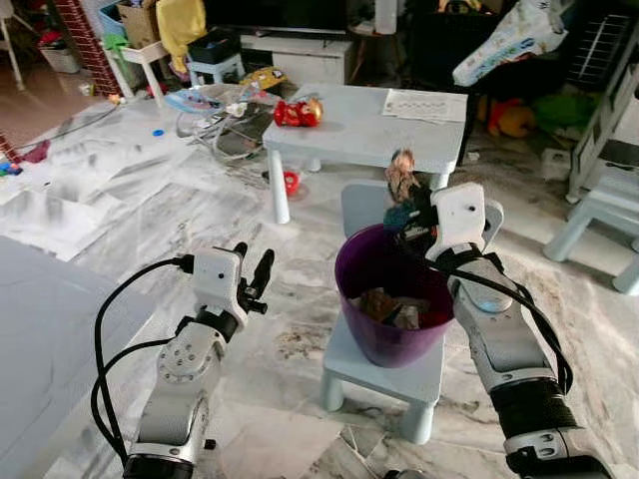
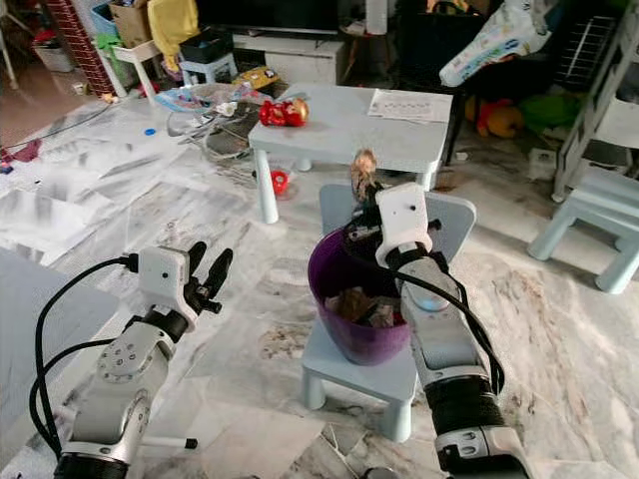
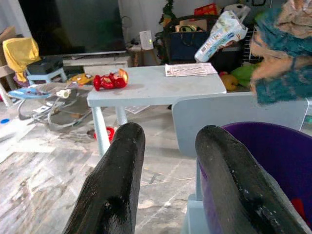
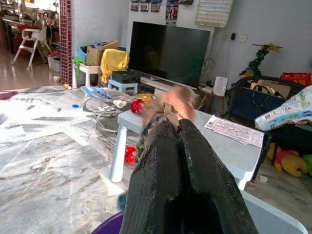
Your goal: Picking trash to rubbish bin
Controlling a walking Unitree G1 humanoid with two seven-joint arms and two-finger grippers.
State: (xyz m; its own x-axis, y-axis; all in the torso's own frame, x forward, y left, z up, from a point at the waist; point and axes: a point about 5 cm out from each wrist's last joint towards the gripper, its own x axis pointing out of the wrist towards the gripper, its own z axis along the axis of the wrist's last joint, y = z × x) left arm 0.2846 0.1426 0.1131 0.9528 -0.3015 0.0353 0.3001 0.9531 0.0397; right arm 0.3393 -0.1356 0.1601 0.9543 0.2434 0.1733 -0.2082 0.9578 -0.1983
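Observation:
A purple bin [image 1: 371,261] stands on a small pale blue chair [image 1: 389,374] and holds crumpled trash [image 1: 391,309]. Over the bin's far rim my right gripper [image 1: 411,212] is shut on a crumpled brown and teal scrap of trash [image 1: 401,176], also seen as the scrap [image 4: 171,105] past its black fingers [image 4: 183,161]. My left gripper [image 1: 254,271] hovers open to the left of the bin, its fingers [image 3: 117,185] apart with nothing between them, the bin's wall [image 3: 273,161] just beside it.
A pale blue table [image 1: 369,125] stands behind the bin with a red toy [image 1: 298,112] and a paper sheet [image 1: 425,104] on it. More stools [image 1: 599,215] are at the right. Clutter, a TV stand and boxes [image 1: 150,25] line the far wall. A grey surface [image 1: 40,339] lies at left.

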